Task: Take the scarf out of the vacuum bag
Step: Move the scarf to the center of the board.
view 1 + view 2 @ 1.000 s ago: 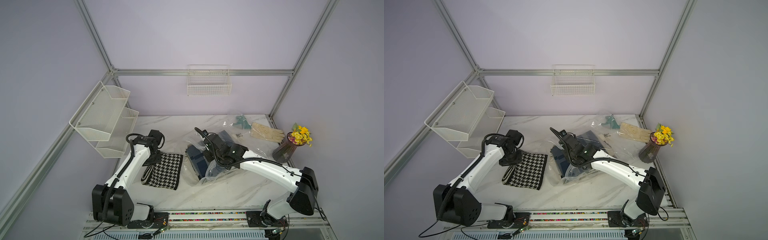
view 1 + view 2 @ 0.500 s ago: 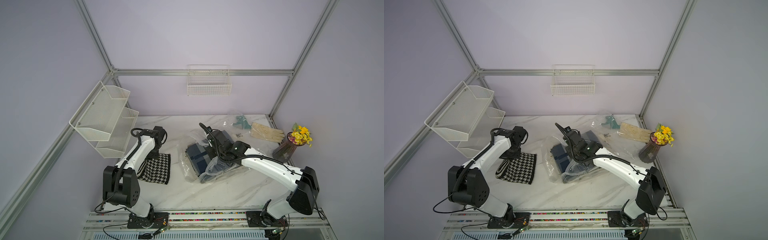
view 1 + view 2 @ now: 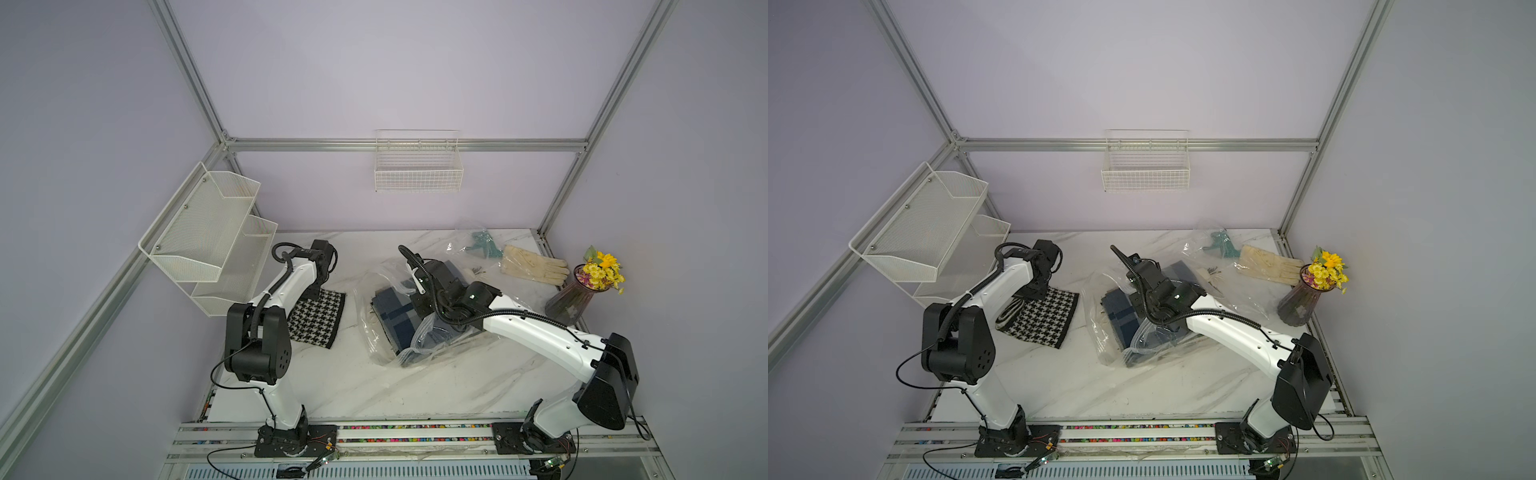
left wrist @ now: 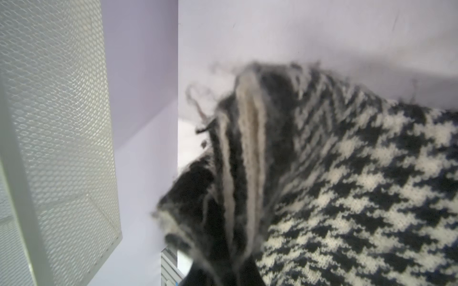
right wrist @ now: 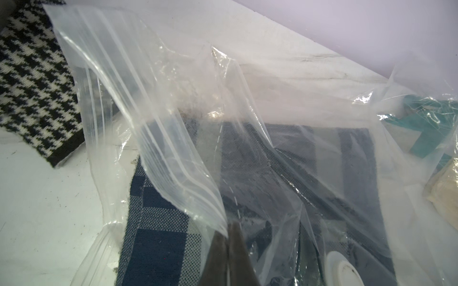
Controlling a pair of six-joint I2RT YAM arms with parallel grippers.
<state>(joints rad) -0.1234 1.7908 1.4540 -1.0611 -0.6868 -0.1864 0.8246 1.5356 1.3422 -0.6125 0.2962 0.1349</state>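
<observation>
The houndstooth scarf (image 3: 318,320) lies on the table (image 3: 353,386), left of the vacuum bag (image 3: 374,336). The left claw (image 3: 315,289) clamps its far corner, tips hidden in blurred fabric. The right claw (image 5: 228,235) pinches the bag's film; a blue cloth (image 5: 158,235) sits inside, the white cap (image 5: 342,271) cut off.

houndstooth scarf (image 3: 320,320): outside, beside bag | vacuum bag (image 3: 375,341): clear, crumpled, navy cloth (image 3: 392,308) inside

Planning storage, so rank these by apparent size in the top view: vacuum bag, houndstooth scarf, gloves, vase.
Largest to smallest, in a top view:
1. vacuum bag, clearly the largest.
2. houndstooth scarf.
3. gloves and vase with its flowers look about alike, so I leave them unranked.
</observation>
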